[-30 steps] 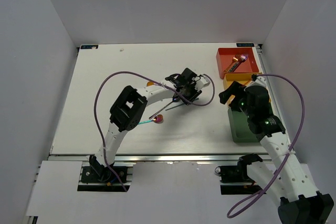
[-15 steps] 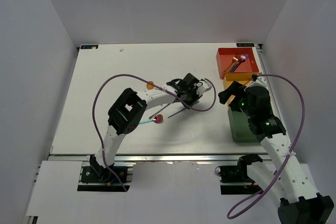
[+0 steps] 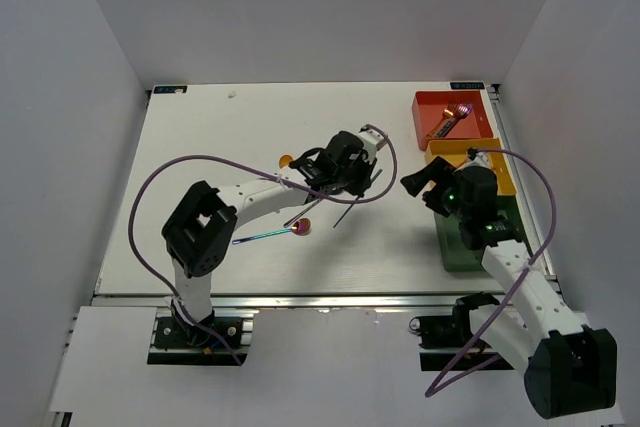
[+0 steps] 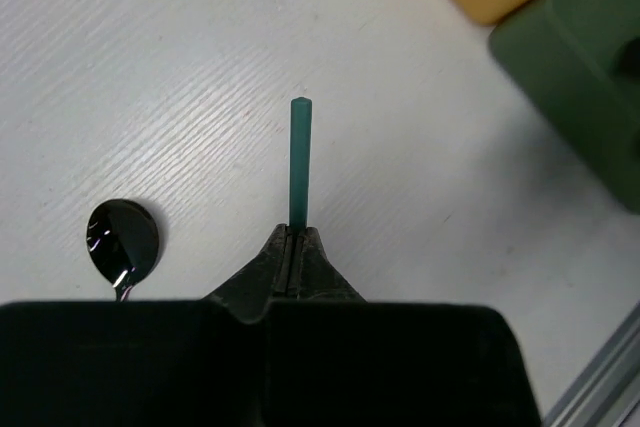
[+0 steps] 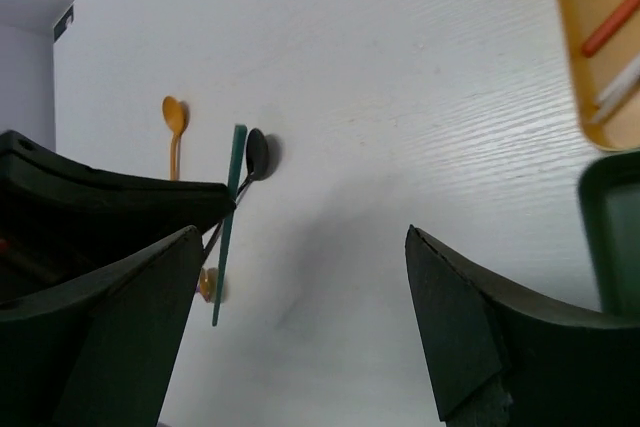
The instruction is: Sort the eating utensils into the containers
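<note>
My left gripper (image 4: pixel 295 232) is shut on a teal chopstick (image 4: pixel 300 162), which sticks out past the fingertips above the white table. From the top view the left gripper (image 3: pixel 350 167) hangs mid-table with the chopstick (image 3: pixel 346 211) slanting down-left. A black spoon (image 4: pixel 123 237) lies just left of it. My right gripper (image 5: pixel 300 317) is open and holds nothing, hovering near the trays (image 3: pixel 420 183). The red-orange tray (image 3: pixel 430 107) holds a gold utensil and an iridescent one. The yellow tray (image 5: pixel 575 57) and the dark green tray (image 4: pixel 590 97) stand beside it.
An orange spoon (image 3: pixel 286 160) and an iridescent utensil (image 3: pixel 262 238) with a pinkish head lie on the table left of centre. The yellow tray holds an orange-red stick (image 5: pixel 610 22). My right arm covers much of the green tray (image 3: pixel 455 252). Purple cables loop over both arms.
The left gripper has closed on the teal chopstick and raised it, and the left arm's elbow has swung left. The right arm has shifted left, toward the table's middle.
</note>
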`<act>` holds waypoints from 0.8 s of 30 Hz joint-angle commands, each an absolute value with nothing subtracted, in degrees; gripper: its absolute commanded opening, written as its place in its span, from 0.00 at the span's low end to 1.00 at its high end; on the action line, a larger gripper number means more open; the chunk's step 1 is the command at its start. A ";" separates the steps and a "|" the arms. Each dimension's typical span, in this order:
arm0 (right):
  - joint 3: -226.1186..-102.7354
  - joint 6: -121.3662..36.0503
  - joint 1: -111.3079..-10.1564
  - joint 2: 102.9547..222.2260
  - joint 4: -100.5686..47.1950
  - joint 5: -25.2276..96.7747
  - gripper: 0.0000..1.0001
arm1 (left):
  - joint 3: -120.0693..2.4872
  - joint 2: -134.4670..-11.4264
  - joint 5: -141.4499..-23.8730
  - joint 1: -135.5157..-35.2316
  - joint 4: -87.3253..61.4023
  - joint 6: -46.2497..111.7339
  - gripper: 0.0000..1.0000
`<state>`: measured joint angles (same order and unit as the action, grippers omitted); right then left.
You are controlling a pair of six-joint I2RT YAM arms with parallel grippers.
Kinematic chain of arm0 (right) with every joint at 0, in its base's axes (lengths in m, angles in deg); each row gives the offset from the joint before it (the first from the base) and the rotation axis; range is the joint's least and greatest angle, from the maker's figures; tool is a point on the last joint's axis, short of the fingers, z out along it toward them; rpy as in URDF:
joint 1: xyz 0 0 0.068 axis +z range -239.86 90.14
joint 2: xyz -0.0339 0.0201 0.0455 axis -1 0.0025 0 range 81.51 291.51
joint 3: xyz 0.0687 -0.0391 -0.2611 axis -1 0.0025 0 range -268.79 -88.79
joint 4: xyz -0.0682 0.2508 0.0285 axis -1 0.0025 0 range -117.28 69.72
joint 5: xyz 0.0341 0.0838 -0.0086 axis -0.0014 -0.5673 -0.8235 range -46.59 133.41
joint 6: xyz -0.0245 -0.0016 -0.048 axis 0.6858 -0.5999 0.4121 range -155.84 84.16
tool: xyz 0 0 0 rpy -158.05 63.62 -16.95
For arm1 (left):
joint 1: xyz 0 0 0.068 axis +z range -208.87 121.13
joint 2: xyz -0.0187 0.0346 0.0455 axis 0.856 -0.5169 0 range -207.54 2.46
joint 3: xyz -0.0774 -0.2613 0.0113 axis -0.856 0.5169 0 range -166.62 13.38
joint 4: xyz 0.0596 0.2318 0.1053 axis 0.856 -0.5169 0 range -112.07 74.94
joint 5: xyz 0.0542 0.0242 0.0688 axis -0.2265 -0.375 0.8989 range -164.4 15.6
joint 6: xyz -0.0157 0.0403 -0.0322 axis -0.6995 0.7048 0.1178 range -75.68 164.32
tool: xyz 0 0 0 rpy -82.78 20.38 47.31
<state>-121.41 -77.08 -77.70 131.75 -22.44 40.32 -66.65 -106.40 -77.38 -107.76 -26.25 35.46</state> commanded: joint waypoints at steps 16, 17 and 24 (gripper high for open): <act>-121.05 -84.71 -75.80 145.31 -47.93 28.21 0.80 | -60.18 -95.71 -88.11 -107.92 -13.66 22.35 0.00; -121.05 -84.80 -75.36 145.75 -48.81 28.04 0.79 | -60.19 -95.89 -88.29 -107.92 -13.66 22.35 0.00; -123.15 -84.36 -72.72 149.80 -51.27 25.84 0.51 | -60.10 -96.86 -89.08 -107.92 -12.35 21.91 0.00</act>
